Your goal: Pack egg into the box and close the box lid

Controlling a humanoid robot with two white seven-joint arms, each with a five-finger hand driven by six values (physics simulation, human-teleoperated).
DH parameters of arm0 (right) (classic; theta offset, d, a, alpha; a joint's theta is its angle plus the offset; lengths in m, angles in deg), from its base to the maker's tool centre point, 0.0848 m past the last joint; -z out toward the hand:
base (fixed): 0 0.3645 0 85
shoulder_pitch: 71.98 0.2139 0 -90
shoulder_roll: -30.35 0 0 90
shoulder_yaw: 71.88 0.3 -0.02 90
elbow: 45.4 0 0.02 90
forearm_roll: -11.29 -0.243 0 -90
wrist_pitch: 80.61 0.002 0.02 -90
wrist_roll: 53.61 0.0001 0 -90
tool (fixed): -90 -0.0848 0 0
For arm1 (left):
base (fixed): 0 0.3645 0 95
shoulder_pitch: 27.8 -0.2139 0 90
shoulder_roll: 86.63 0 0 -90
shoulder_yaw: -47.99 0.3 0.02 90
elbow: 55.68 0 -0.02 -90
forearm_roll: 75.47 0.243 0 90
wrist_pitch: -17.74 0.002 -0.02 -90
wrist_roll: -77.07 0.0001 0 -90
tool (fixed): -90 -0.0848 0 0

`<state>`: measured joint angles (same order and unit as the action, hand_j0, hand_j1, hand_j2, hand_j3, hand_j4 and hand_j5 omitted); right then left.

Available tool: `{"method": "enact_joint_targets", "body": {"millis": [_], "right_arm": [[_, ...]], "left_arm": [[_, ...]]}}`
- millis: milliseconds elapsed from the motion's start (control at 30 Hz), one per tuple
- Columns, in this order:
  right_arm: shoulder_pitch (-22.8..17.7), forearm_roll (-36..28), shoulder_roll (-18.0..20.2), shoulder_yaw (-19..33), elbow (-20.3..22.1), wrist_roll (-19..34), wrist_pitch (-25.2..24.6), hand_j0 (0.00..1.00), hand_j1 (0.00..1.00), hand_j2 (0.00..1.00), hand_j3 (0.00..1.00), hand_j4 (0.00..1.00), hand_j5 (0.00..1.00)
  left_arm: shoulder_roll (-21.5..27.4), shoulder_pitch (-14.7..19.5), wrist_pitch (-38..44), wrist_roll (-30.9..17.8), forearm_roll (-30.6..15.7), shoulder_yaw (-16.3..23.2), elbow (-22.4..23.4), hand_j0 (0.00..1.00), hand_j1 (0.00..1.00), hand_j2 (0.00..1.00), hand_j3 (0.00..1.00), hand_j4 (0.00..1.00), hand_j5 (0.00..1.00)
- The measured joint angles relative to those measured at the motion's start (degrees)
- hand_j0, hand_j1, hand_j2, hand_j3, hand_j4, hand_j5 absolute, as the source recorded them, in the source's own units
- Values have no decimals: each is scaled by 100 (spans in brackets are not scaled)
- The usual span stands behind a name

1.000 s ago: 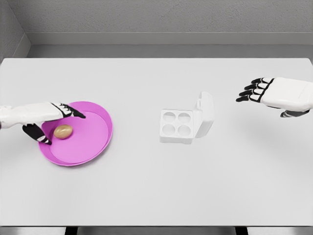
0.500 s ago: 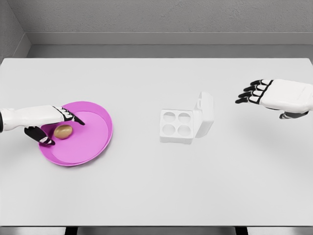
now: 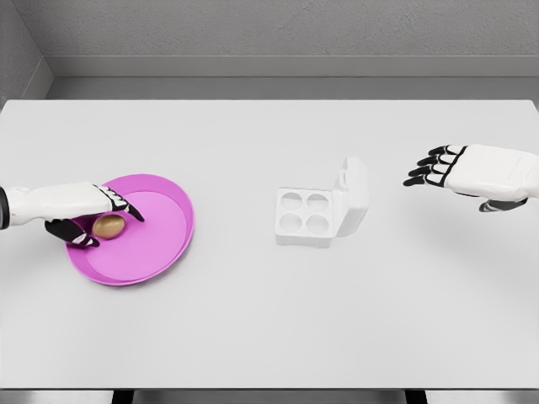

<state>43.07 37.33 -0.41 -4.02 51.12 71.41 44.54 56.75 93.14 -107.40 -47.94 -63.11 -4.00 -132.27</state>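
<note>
White desk point(image 3: 253, 337) carries three items; a pink plate point(image 3: 160, 244) lies near the left edge, a white egg box point(image 3: 305, 216) sits near the centre, a brown egg point(image 3: 109, 225) rests on the plate's left part, well apart from the box. Egg box: lid point(image 3: 354, 196) raised and tilted up on the right side, four round cups exposed, all unfilled. Left hand point(image 3: 84, 206) reaches in from the left edge over the plate; fingers point(image 3: 126, 208) arched above the egg, thumb point(image 3: 77, 236) below it, so the egg sits between them; whether they touch it cannot be told, grip not confirmed. Right hand point(image 3: 472, 170) hovers above the desk near the right edge, well apart from the box; fingers point(image 3: 428, 164) extended and spread toward the box, holding nothing.
</note>
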Motion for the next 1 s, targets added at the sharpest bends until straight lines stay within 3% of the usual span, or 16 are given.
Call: {"method": "enact_joint_targets", "body": {"millis": [1000], "right_arm": [[-97,3,10,-10,-1,0,0,100,100,100,100,100,100]], "left_arm": [[-8,35,0,0,244,-2,6,64,64,64,64,64,64]]}}
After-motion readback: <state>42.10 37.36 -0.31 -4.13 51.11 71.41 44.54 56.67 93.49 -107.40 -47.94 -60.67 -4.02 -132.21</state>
